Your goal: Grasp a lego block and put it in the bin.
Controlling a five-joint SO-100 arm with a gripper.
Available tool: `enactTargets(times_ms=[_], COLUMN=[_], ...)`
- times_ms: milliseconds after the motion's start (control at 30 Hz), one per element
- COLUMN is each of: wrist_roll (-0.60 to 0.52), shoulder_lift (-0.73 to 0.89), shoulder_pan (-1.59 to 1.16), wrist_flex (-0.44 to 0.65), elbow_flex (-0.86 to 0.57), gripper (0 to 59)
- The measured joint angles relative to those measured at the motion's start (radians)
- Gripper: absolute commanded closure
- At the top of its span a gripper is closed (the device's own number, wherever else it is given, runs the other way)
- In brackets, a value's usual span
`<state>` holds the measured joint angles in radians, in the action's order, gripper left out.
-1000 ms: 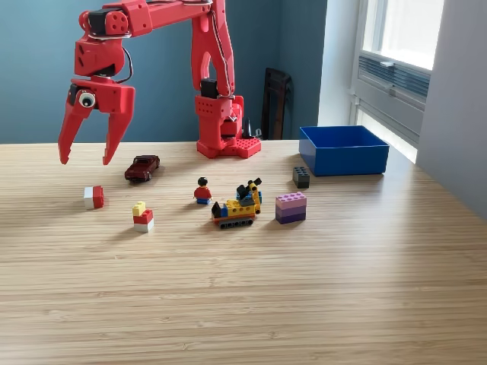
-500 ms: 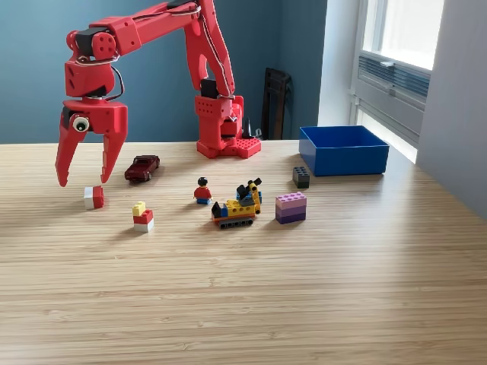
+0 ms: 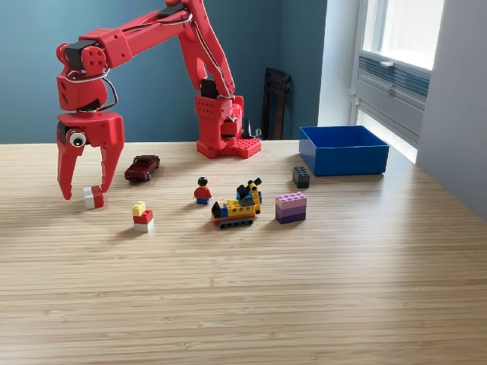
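My red gripper [image 3: 85, 191] hangs open at the exterior view's left, its fingertips low on either side of a small red and white lego block [image 3: 93, 198] on the table. One finger [image 3: 67, 176] is left of the block, the other behind it to the right. The blue bin [image 3: 343, 150] stands at the back right, apart from the arm. Other lego pieces lie between: a yellow, red and white stack [image 3: 142, 217], a pink and purple block [image 3: 291, 207], a dark block [image 3: 301, 177].
A dark red toy car [image 3: 142, 167] sits just right of the gripper. A minifigure [image 3: 202, 191] and a yellow and black lego vehicle [image 3: 238, 205] stand mid-table. The arm's red base [image 3: 225, 129] is at the back; a window and wall are at the right.
The gripper has come down and slightly left, from well above the table to around the red and white block. It stayed open. Nothing else moved.
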<state>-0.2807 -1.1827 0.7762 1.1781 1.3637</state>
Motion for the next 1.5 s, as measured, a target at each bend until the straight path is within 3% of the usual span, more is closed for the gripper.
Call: enactTargets(times_ms=[200, 533, 833, 1100, 1333, 1500], wrist_roll=[0.002, -0.002, 0.002, 0.074, 0.094, 0.103], shoulder_lift=[0.054, 0.103, 0.104, 0.104, 0.101, -0.011], shoulder_pan=[0.000, 0.000, 0.000, -0.031, -0.144, -0.276], wrist_flex=[0.061, 0.129, 0.170, 0.183, 0.282, 0.318], elbow_flex=[-0.064, -0.132, -0.175, -0.183, -0.252, -0.252], gripper=[42.9, 58.5, 58.5, 58.5, 58.5, 58.5])
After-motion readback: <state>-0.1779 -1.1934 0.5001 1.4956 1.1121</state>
